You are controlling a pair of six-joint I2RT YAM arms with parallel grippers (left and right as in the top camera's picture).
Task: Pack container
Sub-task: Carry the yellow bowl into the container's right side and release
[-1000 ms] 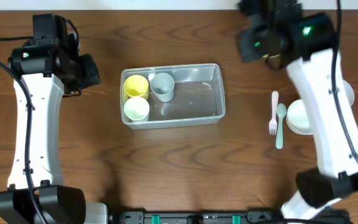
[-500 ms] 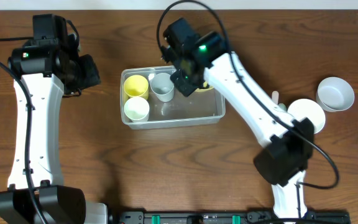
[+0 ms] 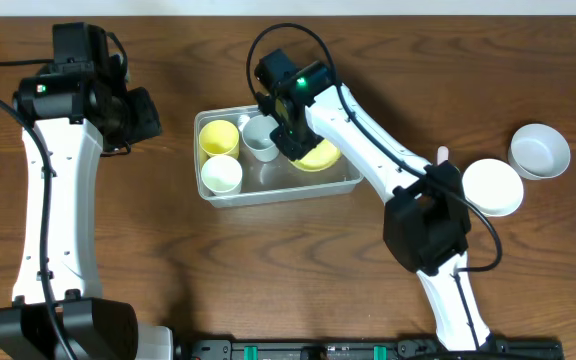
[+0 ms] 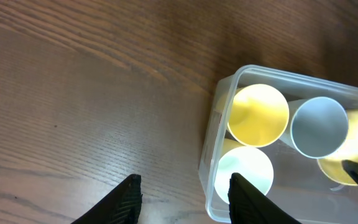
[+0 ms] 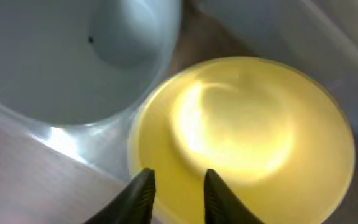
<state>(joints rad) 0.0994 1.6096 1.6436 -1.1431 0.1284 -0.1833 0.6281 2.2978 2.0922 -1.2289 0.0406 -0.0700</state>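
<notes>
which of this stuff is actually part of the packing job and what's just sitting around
Part of the job: container, with yellow cup, white cup and grey cup inside; yellow bowl, just set down in the container by right gripper.

Sitting around: nearer white bowl and farther white bowl, outside it, probably packed next; left gripper, open, idle.

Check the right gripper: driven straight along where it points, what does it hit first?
The yellow bowl inside the container, beside the grey cup. The right wrist view shows it directly ahead of the right gripper; contact with its rim may already exist, depth is unclear.
</notes>
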